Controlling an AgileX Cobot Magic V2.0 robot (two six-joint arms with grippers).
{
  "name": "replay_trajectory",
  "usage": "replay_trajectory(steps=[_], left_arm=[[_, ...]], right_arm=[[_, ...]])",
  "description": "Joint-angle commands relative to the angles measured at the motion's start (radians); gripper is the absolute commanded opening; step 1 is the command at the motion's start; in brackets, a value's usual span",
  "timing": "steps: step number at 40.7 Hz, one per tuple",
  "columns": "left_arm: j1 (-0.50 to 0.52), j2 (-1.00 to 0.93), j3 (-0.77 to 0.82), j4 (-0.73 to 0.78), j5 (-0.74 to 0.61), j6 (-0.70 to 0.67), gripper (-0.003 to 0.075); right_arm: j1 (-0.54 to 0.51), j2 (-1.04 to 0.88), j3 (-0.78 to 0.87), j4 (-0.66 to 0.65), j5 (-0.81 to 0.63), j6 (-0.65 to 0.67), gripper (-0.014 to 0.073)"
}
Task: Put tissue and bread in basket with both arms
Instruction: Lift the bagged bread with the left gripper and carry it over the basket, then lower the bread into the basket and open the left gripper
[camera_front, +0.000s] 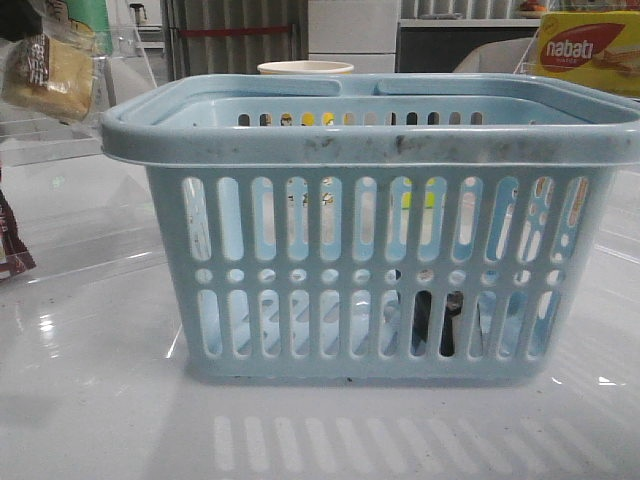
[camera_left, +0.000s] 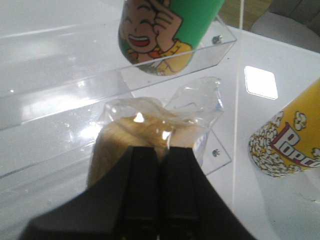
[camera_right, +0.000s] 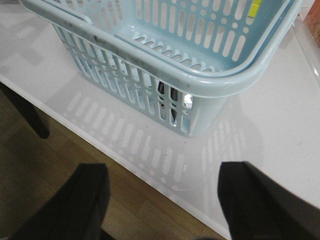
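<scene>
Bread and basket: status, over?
Left claw shut on bread, lifted left of basket. Right claw open, empty. Dark item visible inside basket.

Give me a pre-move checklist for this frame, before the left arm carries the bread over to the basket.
1. Left gripper jaws closed on the bread: ok.
2. Bread lifted above the basket rim height: ok, in the front view.
3. Right gripper open, holding nothing, outside the basket: ok.
4. Tissue already in the basket: cannot tell; something dark shows through the lower slots.
5. Basket upright on the table: ok.
6. Cartoon-printed green can close beside the bread: not ok, may be brushed.
</scene>
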Motion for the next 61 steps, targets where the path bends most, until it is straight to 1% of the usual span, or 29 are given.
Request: replay_trajectory(steps=[1, 10, 18, 23, 31, 37, 43, 46, 51, 61], left_arm=[[-0.002, -0.099, -0.035, -0.014, -0.041, 0.002, 0.0093], [-0.006, -0.184, -0.035, -0.014, 0.045, 0.049, 0.0093], [-0.059, -0.262, -0.035, -0.014, 0.092, 0.101, 0.0093], [-0.125, -0.296, -0.035, -0.014, 0.121, 0.106, 0.0093], [-0.27, -0.312, -0.035, -0.014, 0.17, 0.11, 0.0093], [-0.392, -0.31, -0.035, -0.014, 0.211, 0.154, 0.0093], [-0.507, -0.31, -0.035, -0.014, 0.212, 0.188, 0.0093], [-0.546, -0.306, -0.035, -0.012, 0.21, 0.193, 0.0093], [-0.582, -0.275, -0.035, -0.012, 0.204, 0.193, 0.0093], [-0.584, -0.162, -0.035, -0.012, 0.182, 0.193, 0.0093]], right_arm=[[-0.002, 0.005, -0.026, 0.001, -0.066, -0.008, 0.0561], [-0.002, 0.005, -0.026, 0.001, -0.066, -0.008, 0.0561], [-0.002, 0.005, -0.026, 0.001, -0.066, -0.008, 0.0561], [-0.002, 0.005, -0.026, 0.001, -0.066, -0.008, 0.0561], [-0.002, 0.005, -0.026, 0.001, -0.066, -0.008, 0.0561], [-0.002, 0.005, -0.026, 0.001, -0.066, -0.008, 0.0561], [-0.002, 0.005, -0.026, 0.001, -0.066, -0.008, 0.0561], [-0.002, 0.005, -0.026, 0.001, -0.066, -0.008, 0.0561], [-0.002, 0.005, -0.026, 0.001, -0.066, -0.008, 0.0561], [-0.002, 0.005, -0.026, 0.001, -0.066, -0.008, 0.0561]])
